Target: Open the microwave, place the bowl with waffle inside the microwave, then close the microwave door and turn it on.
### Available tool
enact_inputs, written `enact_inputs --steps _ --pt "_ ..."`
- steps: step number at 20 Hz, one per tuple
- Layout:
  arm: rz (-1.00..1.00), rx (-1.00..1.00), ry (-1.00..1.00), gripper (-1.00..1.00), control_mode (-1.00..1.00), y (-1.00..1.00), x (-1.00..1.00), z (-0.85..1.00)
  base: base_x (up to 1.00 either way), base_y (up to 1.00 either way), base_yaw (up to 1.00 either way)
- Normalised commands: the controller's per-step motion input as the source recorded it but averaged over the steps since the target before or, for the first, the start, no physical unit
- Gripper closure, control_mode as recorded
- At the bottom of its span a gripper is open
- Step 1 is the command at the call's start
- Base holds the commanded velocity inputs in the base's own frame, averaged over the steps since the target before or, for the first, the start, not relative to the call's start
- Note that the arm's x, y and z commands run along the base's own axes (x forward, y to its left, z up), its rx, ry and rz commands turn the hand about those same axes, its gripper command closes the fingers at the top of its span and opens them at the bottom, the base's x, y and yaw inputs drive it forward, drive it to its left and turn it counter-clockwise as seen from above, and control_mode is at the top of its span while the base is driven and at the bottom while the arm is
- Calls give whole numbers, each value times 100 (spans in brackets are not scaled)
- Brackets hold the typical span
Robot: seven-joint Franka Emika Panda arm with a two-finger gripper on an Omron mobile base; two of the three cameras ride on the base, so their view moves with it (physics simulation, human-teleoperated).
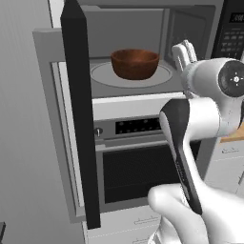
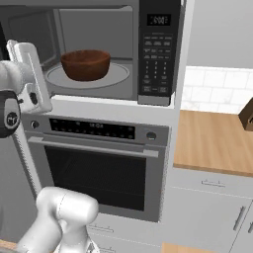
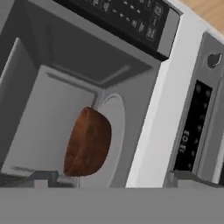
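Gripper (image 3: 107,178) empty, jaws spread wide; the two dark fingertips (image 3: 43,177) stand far apart at the bottom of the hand view with nothing between them. Hand rolled on its side, sitting just outside the cavity mouth, in front of its right half as the left base view shows it.

Round reddish-brown wooden bowl (image 1: 135,63) sits upright on the round glass turntable (image 1: 102,76), roughly centred, inside the grey cavity of the wide black-fronted microwave (image 2: 158,54). Bowl apart from the gripper. Waffle: cannot tell, bowl interior not visible from these angles.

Large black microwave door (image 1: 81,114) hangs open, swung out on its left hinge, seen nearly edge-on in the left base view. Dark keypad strip (image 2: 157,64) at right of cavity. Below, silver-trimmed oven (image 2: 99,168) with horizontal bar handle; wooden counter (image 2: 212,143) off to the right.

Judgement: placing looks done; step in hand is backing the arm clear and closing the door. To do it well: draw the hand straight out so the fingers clear the bowl rim and the cavity's right wall, then come round to the outer face of the door near its free edge and push in an arc following the hinge. Push until flush, or the start button may not take.
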Motion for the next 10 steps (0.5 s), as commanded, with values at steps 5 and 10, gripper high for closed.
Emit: enact_inputs --steps 5,10 --pt "44 -64 -20 -100 -100 -85 6 -32 0 0 0" --pt "45 -94 -28 -100 -100 -33 -45 -21 0 0 0"
